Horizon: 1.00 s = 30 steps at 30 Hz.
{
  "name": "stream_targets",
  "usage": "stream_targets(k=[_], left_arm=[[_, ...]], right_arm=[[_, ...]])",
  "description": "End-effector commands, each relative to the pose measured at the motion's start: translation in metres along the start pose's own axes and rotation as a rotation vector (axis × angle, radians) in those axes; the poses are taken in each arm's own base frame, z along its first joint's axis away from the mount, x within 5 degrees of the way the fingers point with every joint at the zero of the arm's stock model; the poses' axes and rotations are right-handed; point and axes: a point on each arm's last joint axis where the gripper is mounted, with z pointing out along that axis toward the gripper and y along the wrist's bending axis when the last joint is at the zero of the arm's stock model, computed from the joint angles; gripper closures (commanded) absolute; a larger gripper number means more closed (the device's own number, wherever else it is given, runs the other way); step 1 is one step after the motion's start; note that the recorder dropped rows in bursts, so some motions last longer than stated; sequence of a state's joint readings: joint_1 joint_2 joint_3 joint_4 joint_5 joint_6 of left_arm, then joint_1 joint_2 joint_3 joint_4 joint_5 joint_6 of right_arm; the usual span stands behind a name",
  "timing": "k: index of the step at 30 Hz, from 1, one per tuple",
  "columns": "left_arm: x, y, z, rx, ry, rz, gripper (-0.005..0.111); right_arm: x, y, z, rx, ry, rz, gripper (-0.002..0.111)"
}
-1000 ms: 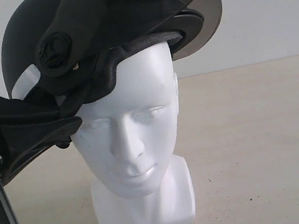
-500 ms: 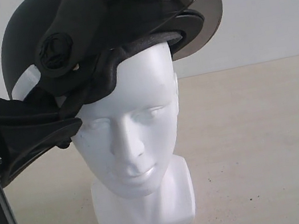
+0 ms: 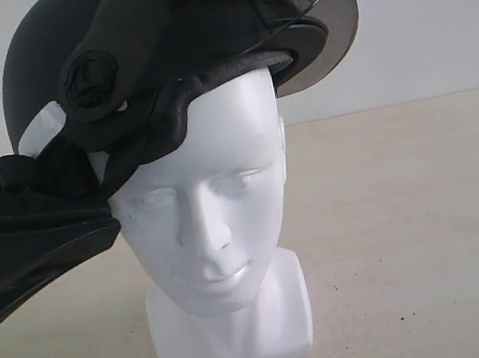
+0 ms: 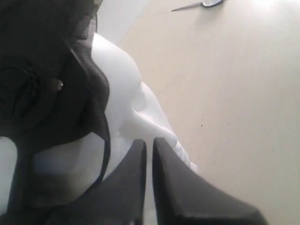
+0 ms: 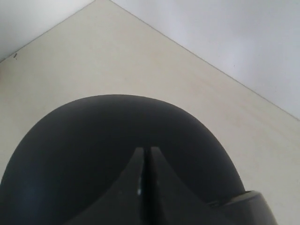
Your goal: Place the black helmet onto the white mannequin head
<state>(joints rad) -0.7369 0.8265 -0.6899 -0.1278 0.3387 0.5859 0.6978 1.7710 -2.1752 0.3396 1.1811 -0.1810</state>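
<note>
The left tool [image 4: 148, 142] has its two dark fingers drawn together, with only a thin slit between them and nothing in it. Its tips lie just beside the side of the white mannequin head [image 3: 211, 202], under the helmet's edge at about eye level; whether they touch the head I cannot tell. The right tool [image 5: 144, 151] also has its fingers together, a hairline gap between them and nothing seen in it. It hangs over the rounded shell of the black helmet [image 3: 30, 72], above the head; contact cannot be made out.

The helmet sits on the crown of the head, tilted, lower on the side of the left tool and higher over the brow. Its padded lining [image 3: 162, 109] lies along the top of the head, and the face is bare. The round side pivot [image 3: 90, 80] stands above the head's temple, and dark straps [image 3: 43, 172] bunch below it, next to the left tool. The smoky visor [image 3: 334, 28] is raised and juts out past the far side of the head.

The head stands upright on its block base [image 3: 235, 337] on the pale desk [image 3: 414, 222], with a pale wall [image 3: 433, 15] behind it. A thin silvery thing [image 4: 201, 3] lies on the desk well apart from the head, too small to identify.
</note>
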Motion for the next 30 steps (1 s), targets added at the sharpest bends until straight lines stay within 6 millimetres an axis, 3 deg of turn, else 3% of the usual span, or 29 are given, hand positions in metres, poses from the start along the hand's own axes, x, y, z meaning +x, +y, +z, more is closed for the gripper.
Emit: stream_targets(k=[1, 5, 13, 18, 21, 22, 24, 25, 26, 27, 30], left_arm=[[-0.001, -0.001, -0.001, 0.009, -0.008, -0.026, 0.102], [-0.001, -0.001, -0.001, 0.008, -0.01, -0.025, 0.102], [-0.001, -0.002, -0.002, 0.01, -0.007, -0.025, 0.102], [-0.019, 0.006, -0.033, -0.045, -0.119, -0.012, 0.102], [-0.017, 0.009, -0.042, -0.059, -0.06, 0.085, 0.101], [-0.017, 0.009, -0.041, -0.056, -0.035, 0.104, 0.096], [-0.012, 0.009, -0.033, -0.037, 0.034, 0.135, 0.074], [-0.011, 0.009, -0.025, -0.022, 0.061, 0.135, 0.056], [-0.011, 0.009, -0.019, -0.018, 0.067, 0.135, 0.045], [-0.011, 0.009, -0.011, -0.016, 0.069, 0.135, 0.04], [-0.009, 0.011, 0.007, -0.022, 0.093, 0.179, 0.05]], right_arm=[[0.006, 0.002, -0.015, 0.039, 0.03, 0.015, 0.108], [0.02, -0.001, -0.009, 0.049, 0.093, 0.002, 0.108], [0.021, 0.003, -0.007, -0.001, 0.092, 0.019, 0.108], [0.021, 0.003, -0.007, 0.004, 0.093, -0.002, 0.108], [0.021, 0.003, -0.007, 0.004, 0.093, -0.009, 0.108], [0.021, 0.003, -0.007, 0.003, 0.093, -0.013, 0.108], [0.021, 0.003, -0.007, 0.003, 0.093, -0.02, 0.108], [0.021, 0.003, -0.007, 0.003, 0.093, -0.02, 0.108], [0.021, 0.003, -0.007, 0.003, 0.093, -0.02, 0.108], [0.021, 0.003, -0.007, 0.003, 0.093, -0.027, 0.108], [0.021, 0.002, -0.007, 0.007, 0.094, -0.028, 0.108]])
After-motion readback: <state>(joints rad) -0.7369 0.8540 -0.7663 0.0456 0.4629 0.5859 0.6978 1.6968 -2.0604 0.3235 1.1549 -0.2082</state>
